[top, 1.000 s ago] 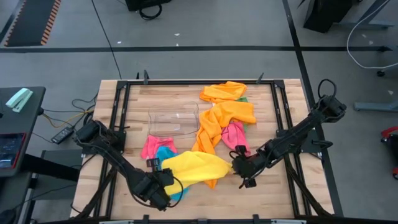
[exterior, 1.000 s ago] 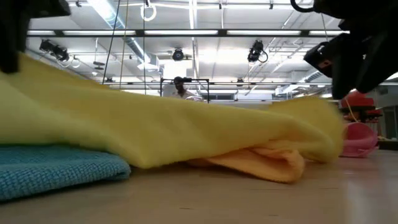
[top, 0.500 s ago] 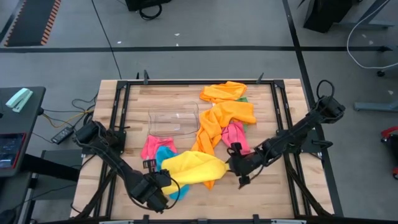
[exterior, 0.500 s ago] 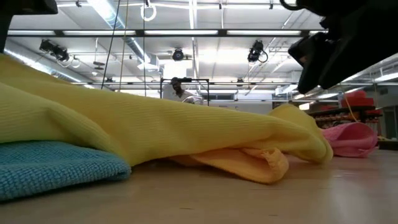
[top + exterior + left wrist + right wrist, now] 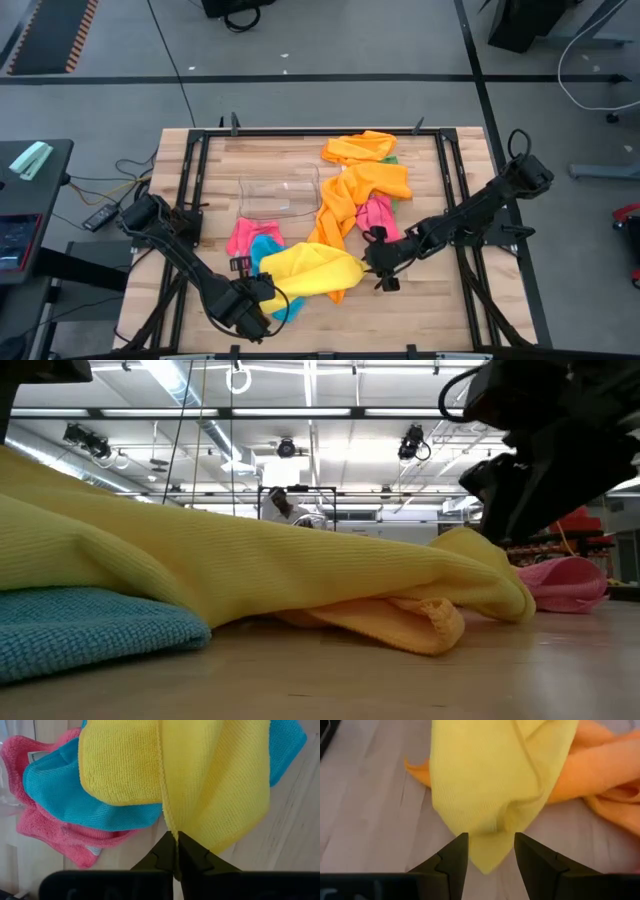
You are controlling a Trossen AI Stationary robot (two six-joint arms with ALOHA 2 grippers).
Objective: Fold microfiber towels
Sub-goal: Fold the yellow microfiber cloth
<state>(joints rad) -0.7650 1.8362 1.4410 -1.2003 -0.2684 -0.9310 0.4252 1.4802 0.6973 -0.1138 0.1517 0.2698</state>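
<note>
A yellow towel (image 5: 308,270) lies across the near middle of the table, over a blue towel (image 5: 266,248) and an orange one (image 5: 340,210). My left gripper (image 5: 264,290) is shut on the yellow towel's near-left end. My right gripper (image 5: 490,851) stands open at the towel's right end. Its fingers are on either side of the pointed corner (image 5: 487,862) without closing on it. A pink towel (image 5: 240,236) sits under the blue one, and another pink towel (image 5: 378,214) lies just beyond my right gripper. My left gripper pinches the yellow towel's hemmed edge (image 5: 168,826) between its two shut fingertips, coming steeply from above. That end is held up off the table. The rest slopes down and rests on the blue towel and the tabletop (image 5: 300,660). One layer or several, I cannot tell.
A clear plastic bin (image 5: 280,194) stands behind the towels at centre left. More orange cloth with a bit of green (image 5: 360,148) lies at the far edge. Bare wood shows at the near right (image 5: 430,300). A black frame rims the table.
My right gripper has moved toward the table's left and slightly down, up to the yellow towel's right end. That end now lies lower, as a flatter point on the table. My left gripper has kept its hold.
</note>
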